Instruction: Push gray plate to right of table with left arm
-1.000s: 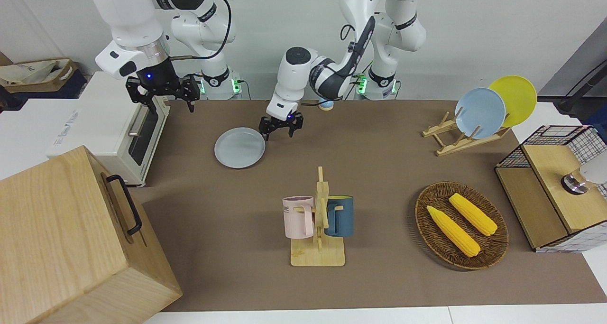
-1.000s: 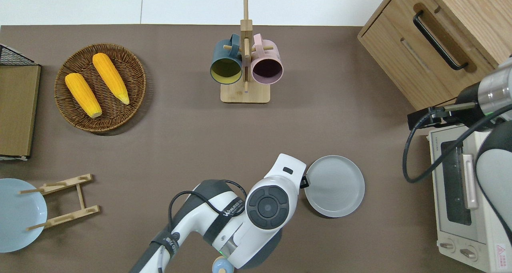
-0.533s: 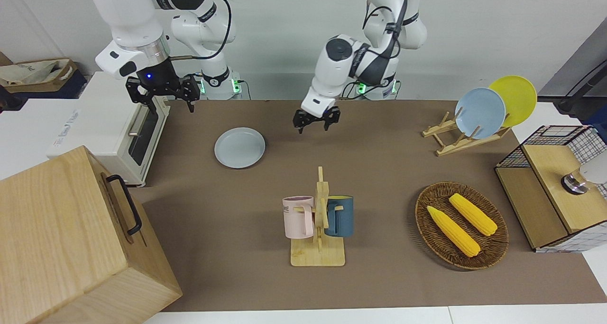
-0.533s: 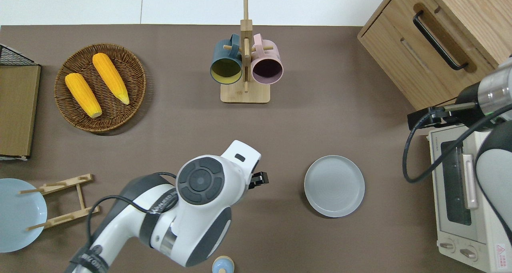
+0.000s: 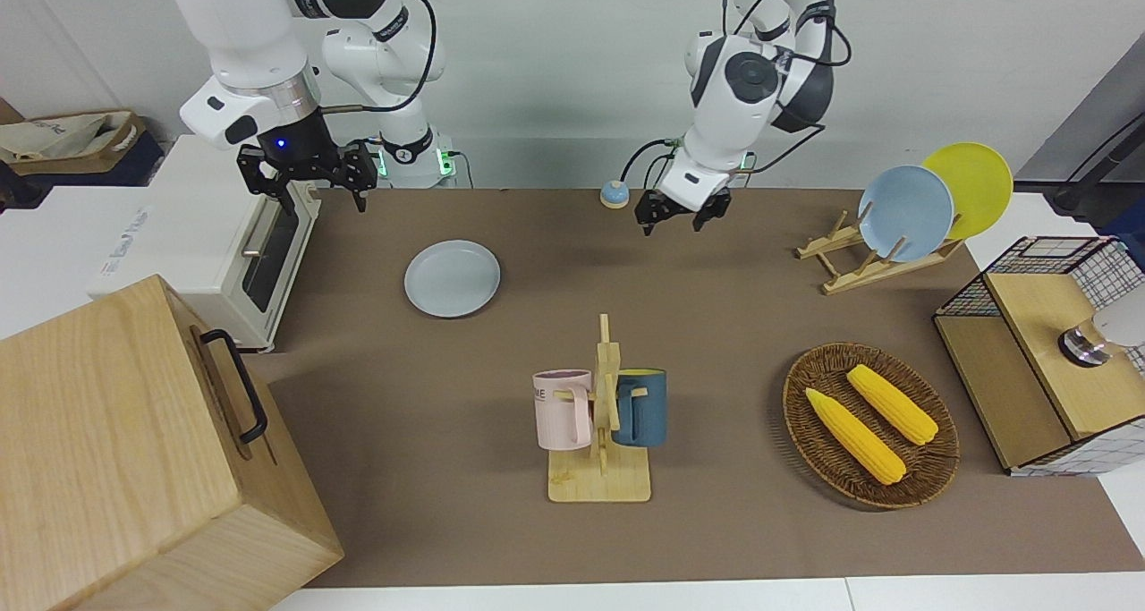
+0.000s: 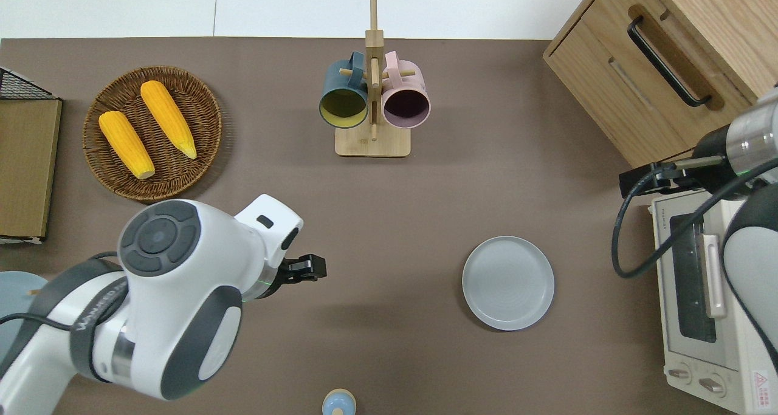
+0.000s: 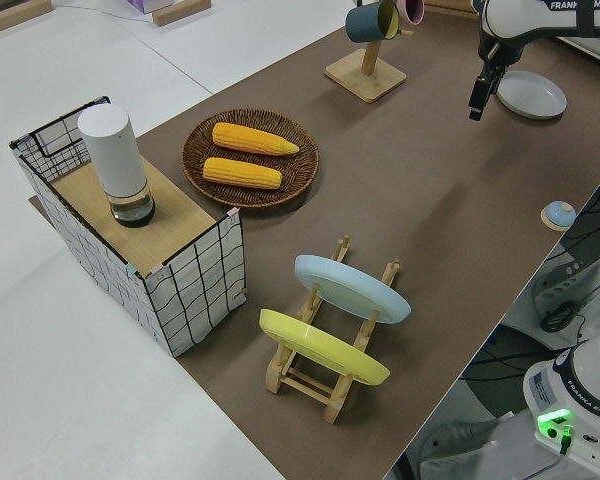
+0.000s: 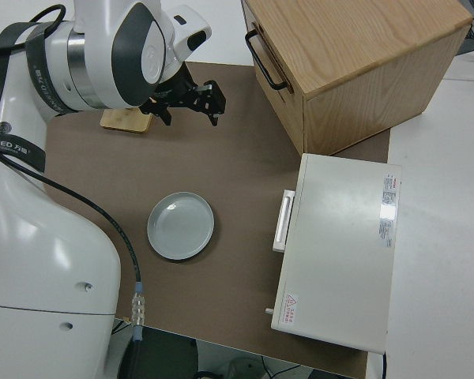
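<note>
The gray plate [image 5: 452, 278] lies flat on the brown table [image 5: 716, 307], near the toaster oven; it also shows in the overhead view [image 6: 508, 282] and the right side view [image 8: 181, 226]. My left gripper [image 5: 680, 220] is open and empty. It hangs in the air over bare tabletop, well apart from the plate, toward the left arm's end of the table, as the overhead view [image 6: 313, 268] shows. My right gripper [image 5: 309, 180] is open and its arm is parked.
A mug rack [image 5: 601, 414] holds a pink and a blue mug. A wicker basket [image 5: 930, 454] holds two corn cobs. A wooden rack holds a sky-blue plate [image 5: 905, 213] and a yellow plate [image 5: 975, 182]. A toaster oven [image 5: 206, 235] and a wooden cabinet [image 5: 134, 441] stand at the right arm's end.
My left gripper has left the gray plate's edge, risen and swung toward the left arm's end of the table. The plate and the right arm have not moved.
</note>
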`<state>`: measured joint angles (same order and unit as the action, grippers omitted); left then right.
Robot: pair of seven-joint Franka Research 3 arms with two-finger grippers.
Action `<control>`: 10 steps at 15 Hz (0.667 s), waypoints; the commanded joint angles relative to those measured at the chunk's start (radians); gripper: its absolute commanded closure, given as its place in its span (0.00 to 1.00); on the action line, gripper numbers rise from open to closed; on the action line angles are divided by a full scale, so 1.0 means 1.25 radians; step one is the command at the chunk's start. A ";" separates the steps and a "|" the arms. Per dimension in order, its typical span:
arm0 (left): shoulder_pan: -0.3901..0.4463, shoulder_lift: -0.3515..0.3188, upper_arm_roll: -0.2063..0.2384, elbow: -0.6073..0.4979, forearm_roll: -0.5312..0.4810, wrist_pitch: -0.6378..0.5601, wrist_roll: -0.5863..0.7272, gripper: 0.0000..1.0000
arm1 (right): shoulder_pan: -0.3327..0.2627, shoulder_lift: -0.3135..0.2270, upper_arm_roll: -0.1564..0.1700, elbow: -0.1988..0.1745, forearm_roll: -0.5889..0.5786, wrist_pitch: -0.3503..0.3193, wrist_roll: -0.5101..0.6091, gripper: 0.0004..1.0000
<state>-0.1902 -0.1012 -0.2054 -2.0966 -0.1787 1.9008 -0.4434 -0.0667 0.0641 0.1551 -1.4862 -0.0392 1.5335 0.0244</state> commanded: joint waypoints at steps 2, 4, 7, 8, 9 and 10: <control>0.102 -0.067 -0.006 0.003 0.035 -0.087 0.125 0.01 | -0.001 -0.005 0.000 0.001 0.006 -0.008 0.004 0.02; 0.140 -0.083 -0.005 0.016 0.040 -0.119 0.183 0.01 | -0.001 -0.005 0.000 0.001 0.006 -0.008 0.003 0.02; 0.185 -0.098 -0.005 0.049 0.077 -0.169 0.250 0.01 | -0.001 -0.005 0.000 0.001 0.006 -0.008 0.003 0.02; 0.199 -0.098 -0.005 0.067 0.085 -0.180 0.259 0.01 | -0.001 -0.005 0.000 0.001 0.006 -0.008 0.003 0.02; 0.211 -0.097 -0.005 0.084 0.090 -0.195 0.264 0.01 | -0.001 -0.005 0.000 0.001 0.006 -0.008 0.003 0.02; 0.223 -0.097 -0.006 0.101 0.099 -0.210 0.271 0.01 | -0.001 -0.005 0.000 0.001 0.006 -0.008 0.003 0.02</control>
<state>0.0425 -0.2185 -0.2013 -2.0338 -0.0934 1.7053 -0.1425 -0.0667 0.0641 0.1551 -1.4862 -0.0392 1.5335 0.0244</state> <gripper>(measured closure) 0.004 0.013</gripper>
